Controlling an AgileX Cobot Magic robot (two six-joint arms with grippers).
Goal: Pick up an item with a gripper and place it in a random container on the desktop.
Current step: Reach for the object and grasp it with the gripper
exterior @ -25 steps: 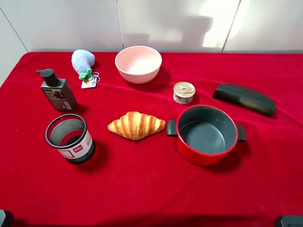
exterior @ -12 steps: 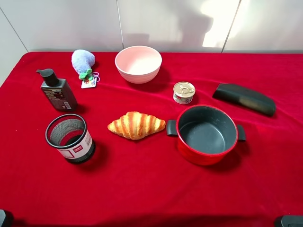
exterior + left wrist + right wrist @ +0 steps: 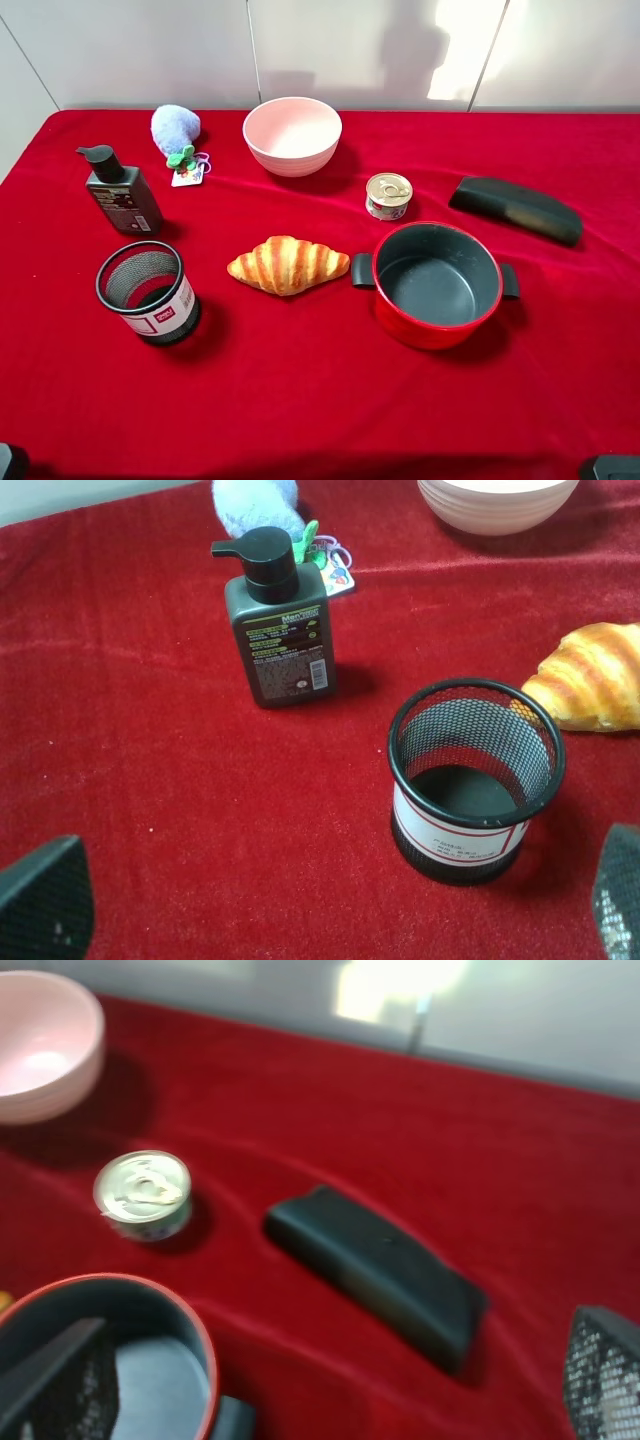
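The golden-brown croissant point(image 3: 288, 264) lies on the red desktop point(image 3: 320, 400) near the middle, just left of the red pot point(image 3: 420, 330); its end also shows in the left wrist view point(image 3: 590, 675). The pot is empty, with a dark grey inside and two black handles; its rim shows in the right wrist view point(image 3: 190, 1318). My left gripper point(image 3: 330, 905) is open and empty, held back from the mesh cup. My right gripper point(image 3: 328, 1385) is open and empty, held back from the pot. Only dark arm parts show at the high view's bottom corners.
A black mesh cup point(image 3: 148, 292) stands left of the croissant, with a dark pump bottle point(image 3: 120, 192) and a blue plush toy point(image 3: 176, 130) behind it. A pale pink bowl point(image 3: 292, 135) sits at the back. A small tin can point(image 3: 388, 196) and a black case point(image 3: 515, 208) lie behind the pot.
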